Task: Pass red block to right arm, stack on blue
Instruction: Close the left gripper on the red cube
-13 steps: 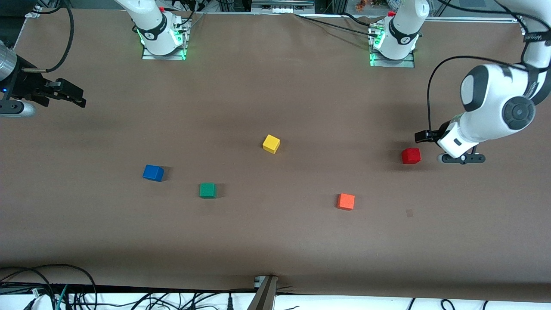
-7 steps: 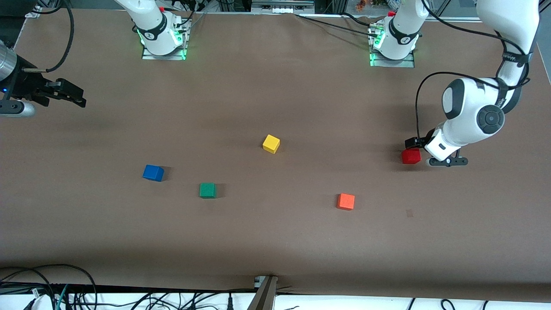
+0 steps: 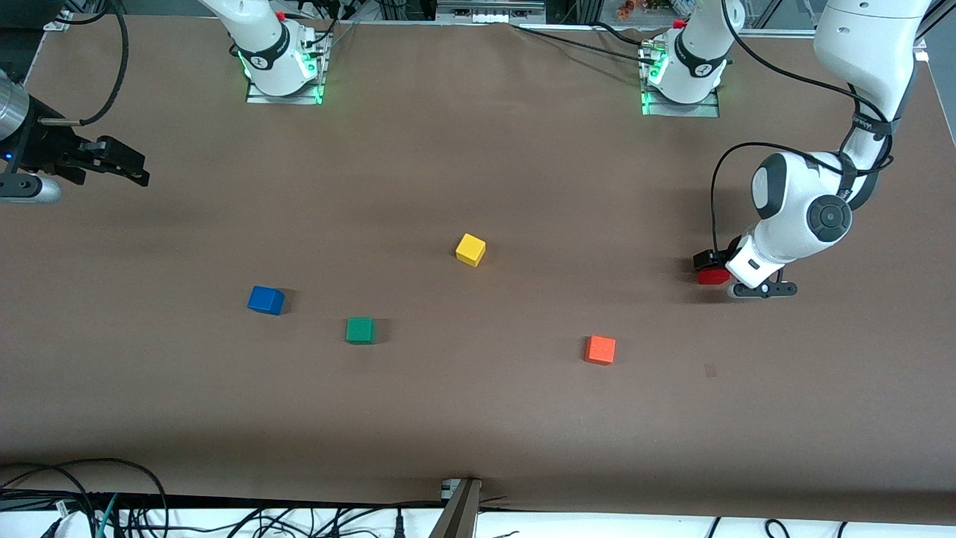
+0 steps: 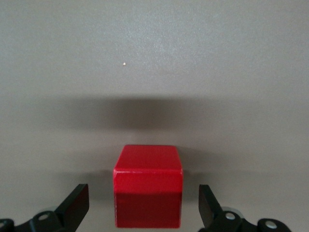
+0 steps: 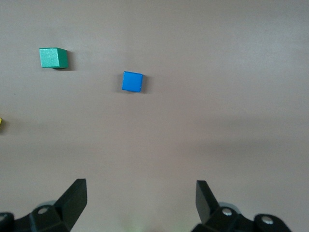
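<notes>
Since the earlier frames the left arm had swung in and lowered, bringing the left gripper (image 3: 709,263) down over the red block (image 3: 713,276), which had stayed where it was. Its fingers (image 4: 75,205) stood spread wide, one on each side of the block with a clear gap on both sides, so nothing was gripped. The block sat flat on the tabletop (image 3: 478,418) well in from the edge at the left arm's end, about midway between the edge by the bases and the edge by the front camera. It was a plain, pure-red cube with sharp edges and no long axis; in the left wrist view one face squarely faced the camera and its sides ran in line with the fingers.

The right gripper (image 3: 123,166) waited in the air over the edge at the right arm's end, its fingers (image 5: 72,198) released and empty. The blue cube (image 3: 266,300) lay flat toward that end, the green cube (image 3: 360,329) just nearer the front camera beside it. A yellow cube (image 3: 470,249) sat near the tabletop's middle, and an orange cube (image 3: 600,350) lay nearer the front camera than the red block.
</notes>
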You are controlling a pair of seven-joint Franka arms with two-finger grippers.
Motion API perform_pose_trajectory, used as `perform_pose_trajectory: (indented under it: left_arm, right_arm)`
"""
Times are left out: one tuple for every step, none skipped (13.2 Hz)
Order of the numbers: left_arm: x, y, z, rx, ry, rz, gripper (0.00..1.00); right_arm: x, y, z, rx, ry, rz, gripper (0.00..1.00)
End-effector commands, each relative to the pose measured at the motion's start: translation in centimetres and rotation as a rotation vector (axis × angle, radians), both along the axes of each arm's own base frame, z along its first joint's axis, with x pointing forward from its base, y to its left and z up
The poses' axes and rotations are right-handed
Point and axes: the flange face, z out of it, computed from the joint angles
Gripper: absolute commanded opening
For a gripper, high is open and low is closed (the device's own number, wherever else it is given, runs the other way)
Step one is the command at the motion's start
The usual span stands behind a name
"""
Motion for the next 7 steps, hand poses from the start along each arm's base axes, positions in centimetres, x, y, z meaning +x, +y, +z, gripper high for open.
perform_pose_trajectory:
  left_arm:
    - [0.7,0.0,0.2,-0.014,-0.011,0.001,0.72]
    - [0.8,0.0,0.3,-0.013,-0.014,-0.007,0.41]
    - [1.1,-0.1,0.6,-0.010,-0.020,-0.013,0.16]
    - [1.4,-0.1,0.9,-0.008,-0.020,-0.019,0.00]
    - [1.4,-0.3,1.0,-0.007,-0.022,-0.023,0.00]
    - [1.7,-0.3,1.2,-0.006,-0.028,-0.029,0.00]
    - [2.3,-0.5,1.9,-0.010,-0.033,-0.068,0.00]
  right_arm:
    - [-0.3,0.3,0.6,-0.002,-0.001,-0.008,1.00]
    - [-0.3,0.3,0.7,-0.002,-0.001,-0.008,1.00]
    - [-0.3,0.3,0.6,-0.002,0.001,-0.009,1.00]
    - [-0.3,0.3,0.7,-0.002,-0.002,-0.008,1.00]
    - [-0.3,0.3,0.6,-0.002,0.001,-0.008,1.00]
    - [-0.3,0.3,0.6,-0.002,-0.001,-0.008,1.00]
    - [-0.3,0.3,0.6,-0.002,-0.001,-0.008,1.00]
